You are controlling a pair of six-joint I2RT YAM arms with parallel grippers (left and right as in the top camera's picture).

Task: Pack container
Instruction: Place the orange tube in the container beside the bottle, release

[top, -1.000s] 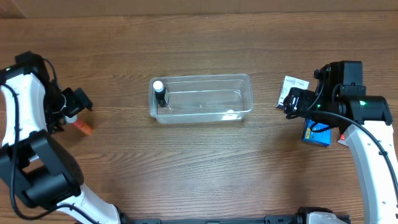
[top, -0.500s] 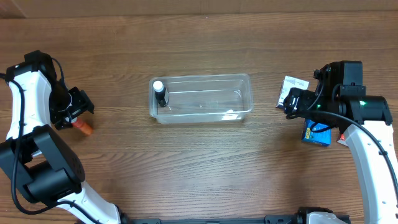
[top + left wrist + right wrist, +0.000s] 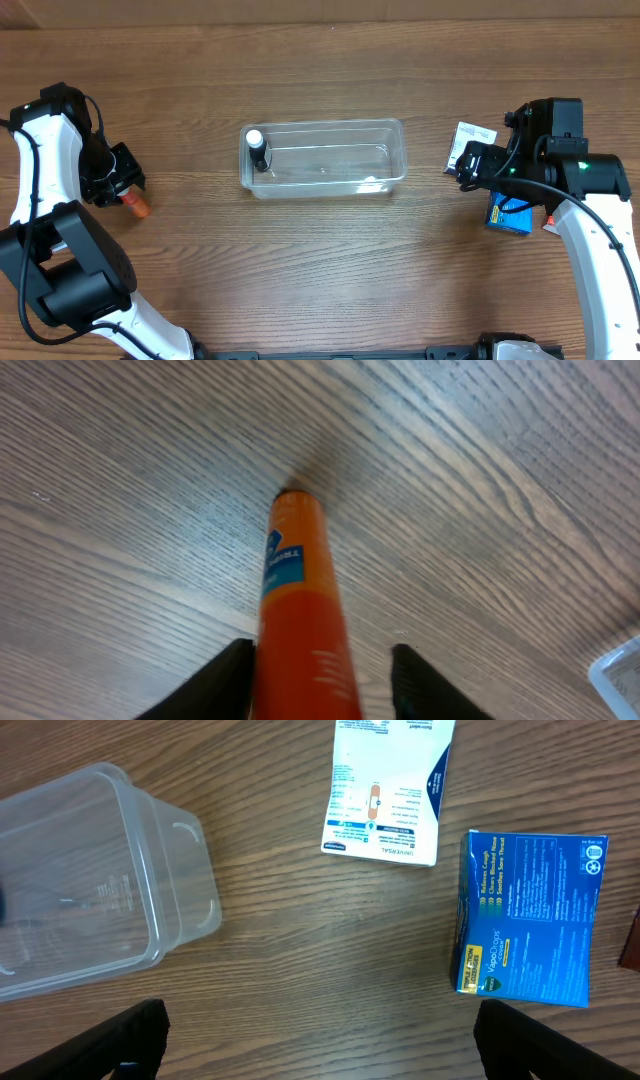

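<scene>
The clear container (image 3: 395, 150) lies at the table's middle with a black bottle with a white cap (image 3: 258, 150) standing in its left end. At the far left an orange tube (image 3: 136, 205) stands on the wood. My left gripper (image 3: 118, 187) straddles the tube (image 3: 300, 600): its left finger (image 3: 225, 675) touches the tube, while a narrow gap remains before the right finger (image 3: 415, 680). My right gripper (image 3: 468, 165) hangs wide open over bare wood (image 3: 320, 1020), right of the container (image 3: 100, 880), holding nothing.
A white packet (image 3: 385, 785) lies just beyond the right gripper, and a blue lozenge box (image 3: 528, 920) sits to its right. A small red item (image 3: 632, 935) shows at the right edge of the right wrist view.
The left gripper has stayed at the orange tube and its jaws have narrowed around it. The right arm has not moved.
</scene>
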